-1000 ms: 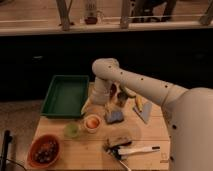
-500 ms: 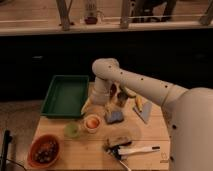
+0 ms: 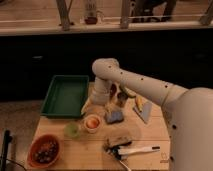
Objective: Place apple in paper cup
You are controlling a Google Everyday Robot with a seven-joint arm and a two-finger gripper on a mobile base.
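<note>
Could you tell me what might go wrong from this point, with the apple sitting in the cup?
The apple already sits in the paper cup, and the gripper hangs just above its far rim. Pulling away carelessly could clip and tip the cup. The green cup stands right beside it, and the blue sponge is near, so either might get knocked.

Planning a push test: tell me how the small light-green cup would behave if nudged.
The small light-green cup looks light, so it would probably slide or tip. It might bump the neighbouring white paper cup holding the apple. The gripper sits just behind.
</note>
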